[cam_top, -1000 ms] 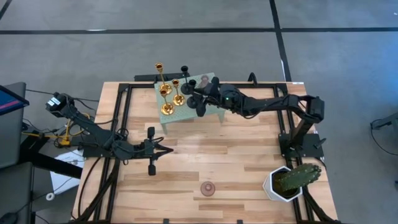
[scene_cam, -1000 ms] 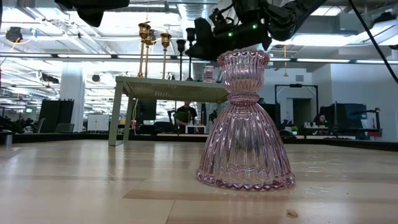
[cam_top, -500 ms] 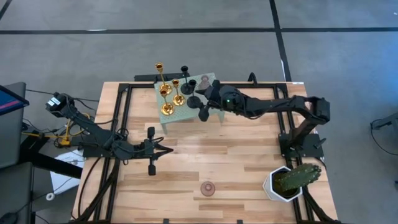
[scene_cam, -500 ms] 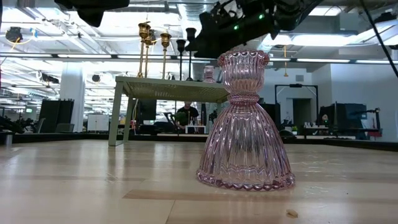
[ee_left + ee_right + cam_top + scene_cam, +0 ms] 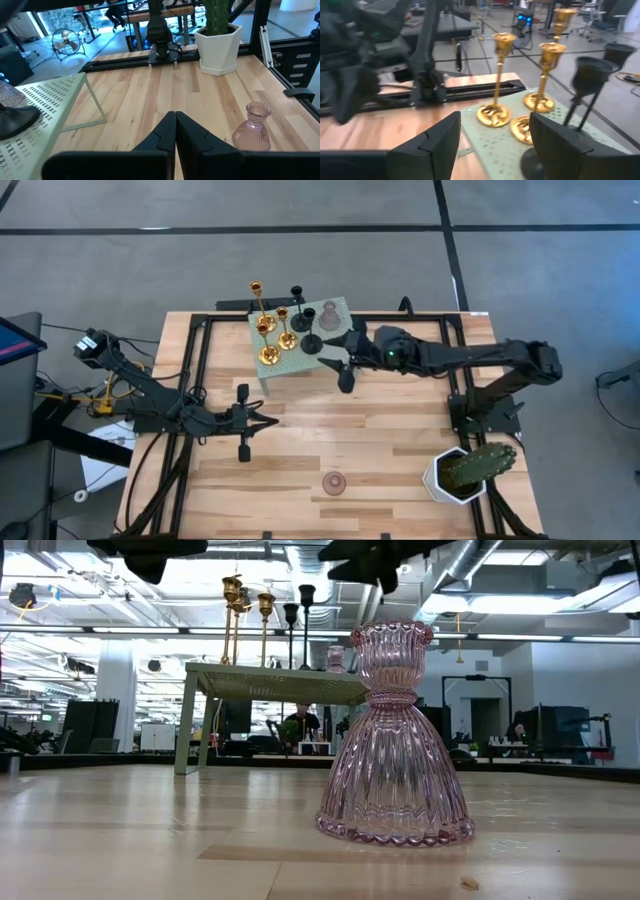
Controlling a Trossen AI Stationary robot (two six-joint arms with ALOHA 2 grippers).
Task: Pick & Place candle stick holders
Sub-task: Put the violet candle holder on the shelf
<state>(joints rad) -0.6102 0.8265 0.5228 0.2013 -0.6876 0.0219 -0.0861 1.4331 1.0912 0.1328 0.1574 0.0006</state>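
Right gripper (image 5: 343, 366) off the front right corner of the green stand (image 5: 340, 307), above the table (image 5: 380, 460), fingers (image 5: 432, 142) spread apart and empty, facing the holders in the right wrist view. On the stand: three gold holders (image 5: 266, 326) in a cluster at the left, two black holders (image 5: 311, 343) beside them, one near the back edge and one near the front, and a pink glass holder (image 5: 329, 318) toward the right. Another pink glass holder (image 5: 334, 482) upright alone on the table near the front edge, well apart from the stand, large in the low view (image 5: 394, 735). Left gripper (image 5: 268, 421) well above the table's left half, fingers (image 5: 159, 137) pressed together, holding nothing. Cactus (image 5: 478, 462) in its white pot at the front right corner.
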